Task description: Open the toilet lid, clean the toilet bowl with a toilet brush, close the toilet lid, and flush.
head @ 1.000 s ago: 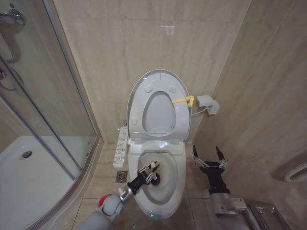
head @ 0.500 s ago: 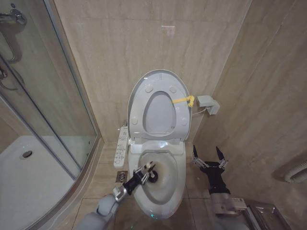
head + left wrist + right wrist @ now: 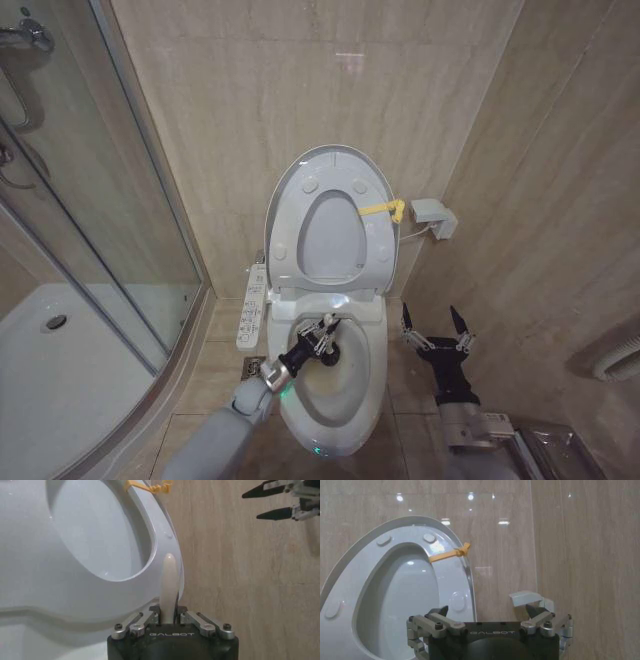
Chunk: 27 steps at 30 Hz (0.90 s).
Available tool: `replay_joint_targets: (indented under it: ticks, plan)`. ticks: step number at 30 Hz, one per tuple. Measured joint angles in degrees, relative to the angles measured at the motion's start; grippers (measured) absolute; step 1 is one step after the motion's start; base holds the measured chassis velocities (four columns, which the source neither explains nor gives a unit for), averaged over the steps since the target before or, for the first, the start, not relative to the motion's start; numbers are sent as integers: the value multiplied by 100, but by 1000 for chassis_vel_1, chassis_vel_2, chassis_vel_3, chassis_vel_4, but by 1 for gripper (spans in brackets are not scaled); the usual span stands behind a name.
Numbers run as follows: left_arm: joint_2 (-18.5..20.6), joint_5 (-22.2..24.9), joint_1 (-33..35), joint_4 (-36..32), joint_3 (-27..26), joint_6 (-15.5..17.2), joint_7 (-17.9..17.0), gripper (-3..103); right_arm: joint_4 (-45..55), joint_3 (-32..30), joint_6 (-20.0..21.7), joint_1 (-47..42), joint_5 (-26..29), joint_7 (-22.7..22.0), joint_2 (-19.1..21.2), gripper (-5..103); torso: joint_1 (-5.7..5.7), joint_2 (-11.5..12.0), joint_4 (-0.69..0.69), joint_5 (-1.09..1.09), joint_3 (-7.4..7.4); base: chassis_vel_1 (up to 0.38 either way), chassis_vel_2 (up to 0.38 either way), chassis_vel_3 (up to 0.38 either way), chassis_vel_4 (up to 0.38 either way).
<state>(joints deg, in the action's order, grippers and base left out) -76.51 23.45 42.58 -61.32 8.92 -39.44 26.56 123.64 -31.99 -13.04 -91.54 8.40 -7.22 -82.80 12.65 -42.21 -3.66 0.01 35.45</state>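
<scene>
The toilet lid [image 3: 372,180] stands raised against the wall with the seat ring in front of it; a yellow strap [image 3: 382,210] hangs at its right edge. Below it the toilet bowl [image 3: 338,400] lies uncovered. My left gripper [image 3: 322,338] reaches over the back part of the bowl and is shut on the toilet brush [image 3: 328,357], whose dark head points down into the bowl. The left wrist view shows the brush's white stick handle [image 3: 169,581] clamped between the fingers [image 3: 196,619]. My right gripper [image 3: 437,328] hangs open beside the toilet's right side, near the wall, fingers up [image 3: 487,614].
A glass shower enclosure [image 3: 110,220] and white shower tray [image 3: 60,380] fill the left. A long white button panel [image 3: 253,305] runs along the toilet's left side, above a floor drain [image 3: 253,367]. A white wall box [image 3: 433,214] sits right of the lid. Tiled walls stand close.
My left gripper has carried the brush from the bowl's left side toward its back, closer to the raised seat. The right arm has stayed still.
</scene>
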Motion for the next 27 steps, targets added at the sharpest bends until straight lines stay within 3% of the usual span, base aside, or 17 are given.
replay_joint_targets:
  ticks: [7,19,27]
  plan:
    - [-361,69,-383,376,233,5,-1,19,0,0,0,0,0,0,0,100,0,0,-1,0,0,0,0,0,0]
    - [-911,28,-371,797,411,51,9,19,0,0,0,0,0,0,0,100,0,0,-1,0,-1,0,0,0,0]
    - [-541,-96,-415,940,241,32,81,19,0,0,0,0,0,0,0,100,0,0,2,-1,-1,0,0,0,0]
